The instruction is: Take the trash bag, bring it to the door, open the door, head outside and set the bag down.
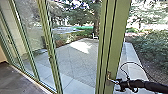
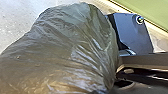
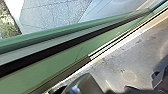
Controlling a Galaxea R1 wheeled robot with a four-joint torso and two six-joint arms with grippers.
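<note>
Close to the left wrist camera, a dark, shiny trash bag [image 2: 70, 50] bulges, creased and rounded, near a strip of green frame [image 2: 150, 11]. Its plastic hides whatever it contains, and I cannot tell whether it hangs or rests on something. How the left gripper stands, released or clenched on the bag, I cannot tell either.

In the head view, the door [image 1: 115, 45] is a broad green upright with a metal handle [image 1: 109, 77]. The right gripper [image 1: 119, 85] is right at that handle, on its right side, with the lever's long axis pointing toward it. Whether it grasps the lever or only touches it, I cannot tell. The right arm [image 1: 150, 87] is clearly the nearer one to the door's handle, so opening seems to be its job, probably the step in hand; a slip off the short lever is the likely risk.

Left of the door run tall glass panels [image 1: 30, 30]. Beyond the door lie sunlit paving [image 1: 77, 60] and, to its right, green bushes [image 1: 152, 45].
</note>
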